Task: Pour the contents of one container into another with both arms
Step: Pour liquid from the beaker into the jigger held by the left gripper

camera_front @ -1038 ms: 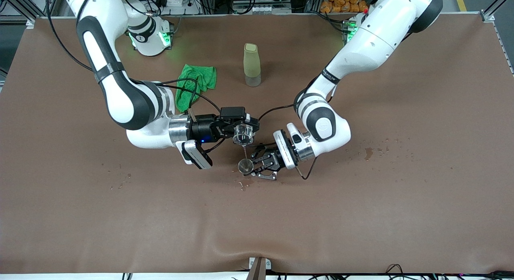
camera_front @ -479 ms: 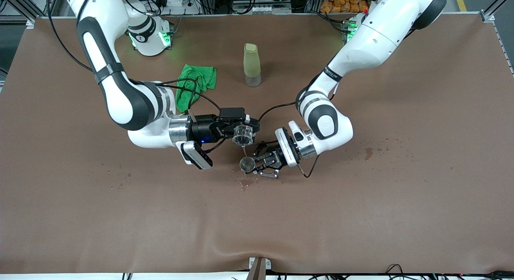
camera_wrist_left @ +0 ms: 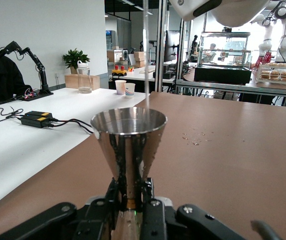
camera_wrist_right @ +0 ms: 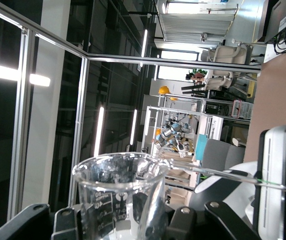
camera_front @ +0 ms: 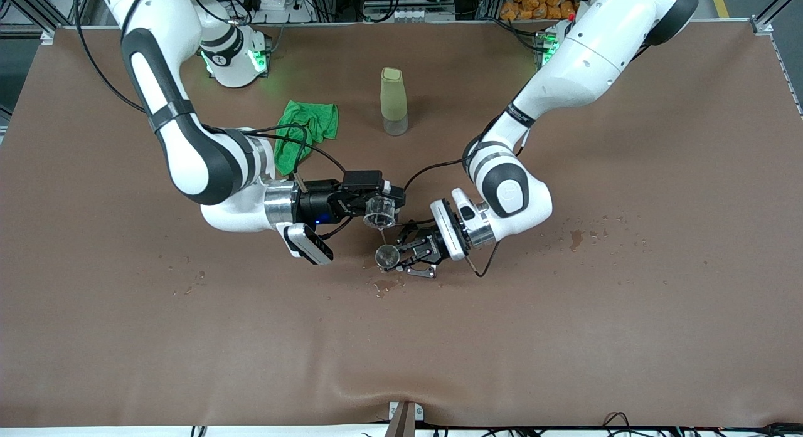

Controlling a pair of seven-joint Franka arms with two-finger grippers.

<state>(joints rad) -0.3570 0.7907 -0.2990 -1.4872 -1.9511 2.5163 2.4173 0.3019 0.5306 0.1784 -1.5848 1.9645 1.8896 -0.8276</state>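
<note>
Grippers holding cup over jigger

Your right gripper (camera_front: 375, 206) is clamped on the small clear glass cup (camera_front: 379, 212), tipped on its side in the air so that its mouth faces down toward the jigger. In the right wrist view you see the cup (camera_wrist_right: 120, 192) held between the dark fingers (camera_wrist_right: 65, 220), its printed measuring marks showing on the glass. A thin stream (camera_front: 381, 236) runs from the cup's lip down into the jigger.

Your left gripper (camera_front: 401, 256) is closed on the narrow waist of the silver metal jigger (camera_front: 385, 256), which it holds upright well above the counter (camera_front: 564, 336), directly under the cup. In the left wrist view the jigger's (camera_wrist_left: 128, 150) upper cone stands open-mouthed over the fingers (camera_wrist_left: 153, 215), with the stream (camera_wrist_left: 146, 50) falling into it.

Small wet spots (camera_front: 381, 289) mark the counter just nearer the front camera than the jigger. Farther from that camera stand a tall pale olive-green bottle (camera_front: 393, 101) and, beside it toward the right arm's end, a crumpled green cloth (camera_front: 304, 133). More splashes (camera_front: 583, 236) lie toward the left arm's end.
</note>
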